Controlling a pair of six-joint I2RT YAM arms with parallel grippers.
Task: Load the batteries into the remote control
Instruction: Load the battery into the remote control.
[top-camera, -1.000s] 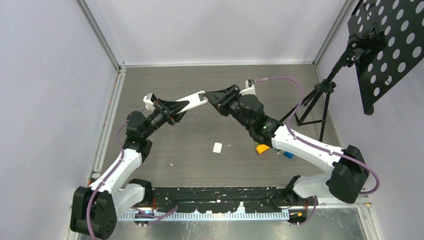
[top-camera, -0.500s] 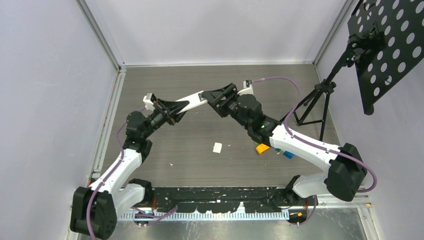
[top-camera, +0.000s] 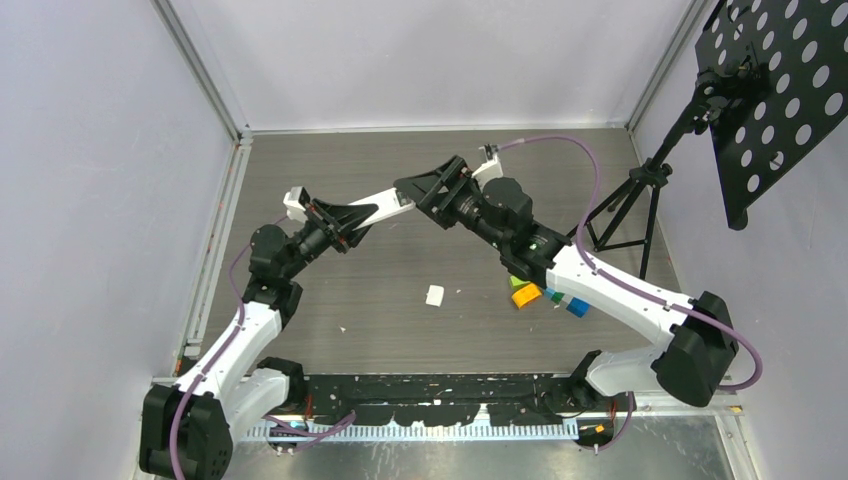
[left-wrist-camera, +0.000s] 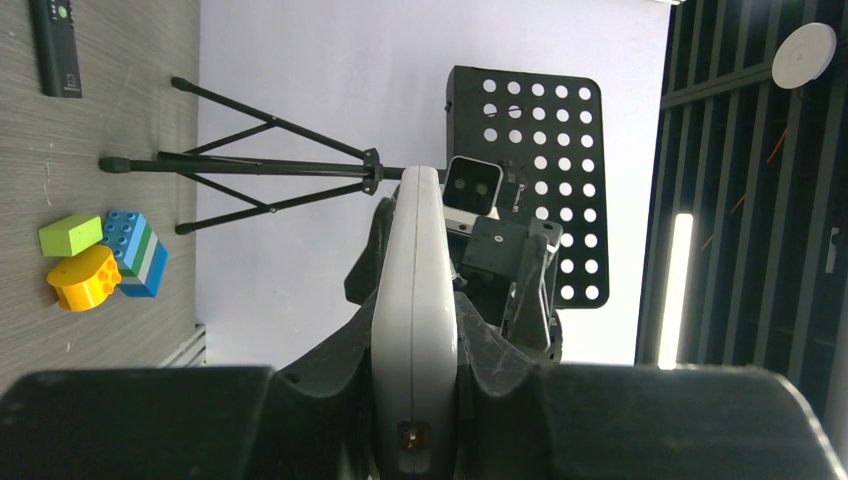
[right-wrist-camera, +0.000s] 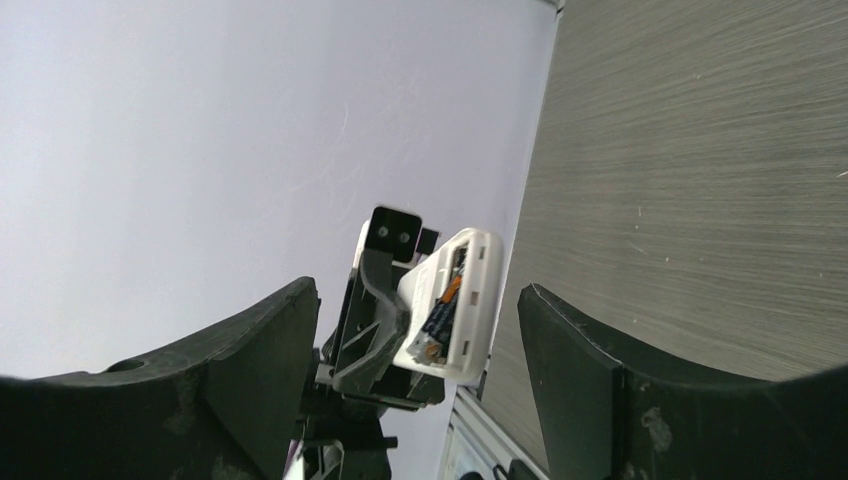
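My left gripper (left-wrist-camera: 415, 360) is clamped on the white remote (left-wrist-camera: 415, 290), gripping it by its front and back faces and holding it up off the table (top-camera: 330, 290). The remote's free end points toward the right arm. From above, the remote sits over the far middle of the table, between the two wrists.

My right gripper (right-wrist-camera: 418, 300) faces that free end with its jaws spread wide, and nothing is held or touched. In the right wrist view the remote's back is uncovered, and I see the batteries (right-wrist-camera: 440, 318) lying in the compartment. They look dark with some orange, but I cannot tell how many there are or whether they are fully seated.

A small white piece (top-camera: 435, 295) lies flat on the table near the middle, well apart from both grippers. Green, orange and blue blocks (left-wrist-camera: 85, 280) sit together under the right forearm. A black remote (left-wrist-camera: 55, 45) lies on the table beyond them, near the stand (left-wrist-camera: 270, 165).
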